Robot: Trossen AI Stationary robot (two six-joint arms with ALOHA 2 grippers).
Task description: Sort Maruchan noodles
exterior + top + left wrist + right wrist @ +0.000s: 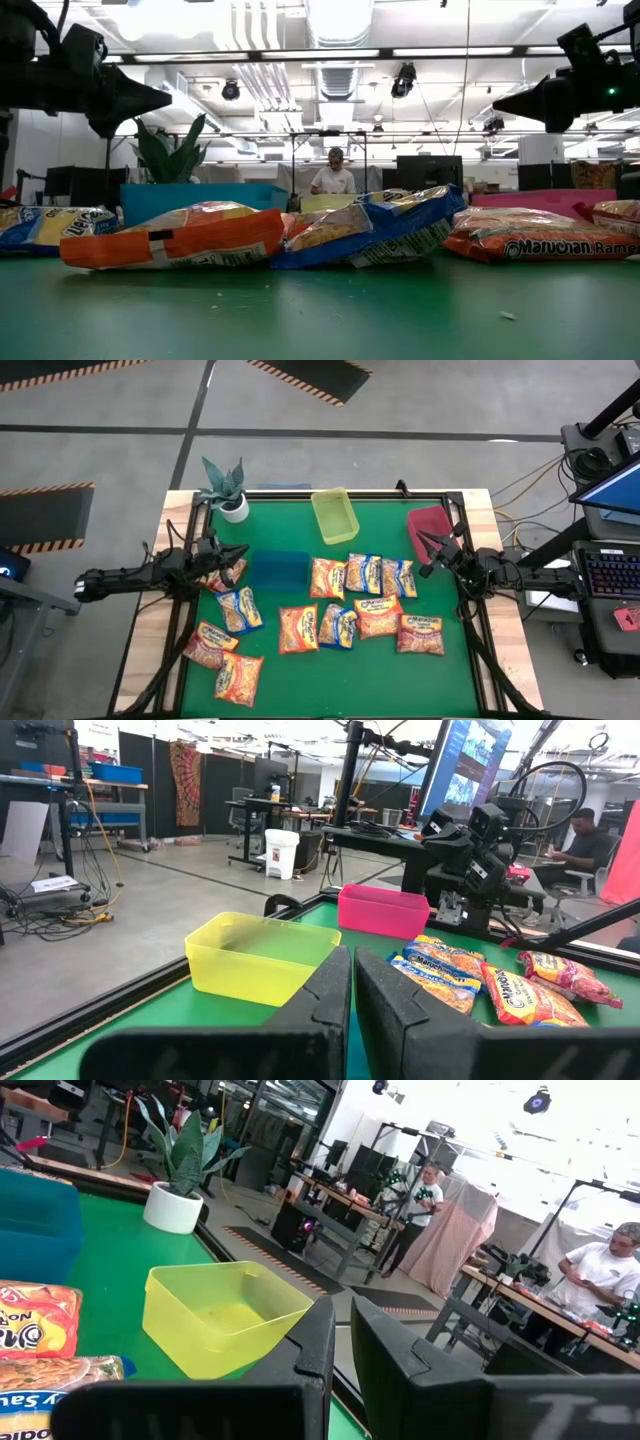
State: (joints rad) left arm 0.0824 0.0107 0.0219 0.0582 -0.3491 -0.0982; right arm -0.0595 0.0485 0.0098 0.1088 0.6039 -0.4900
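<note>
Noodle packets (340,622) spread flat over the middle and near part of the green worktop (420,680), lying between the two grippers and nearer the front edge than either; a few overlapping, none inside a bin. One orange packet (226,574) just beside the left gripper (240,551), under its tip. Another group (225,660) further toward the front from that gripper.

Left gripper above the left side of the worktop, fingers pressed together, holding nothing. Blue bin (279,570) just ahead of it toward the middle. Potted plant (226,488) behind it at the back corner.

Right gripper (428,550) above the right side, fingers almost fully closed with only a thin gap, nothing between them. Red bin (430,530) directly beside and under it. Yellow bin (334,515) further away from it along the back edge, empty in the right wrist view (220,1315).

Person (334,172) visible far behind the worktop in the low view.
</note>
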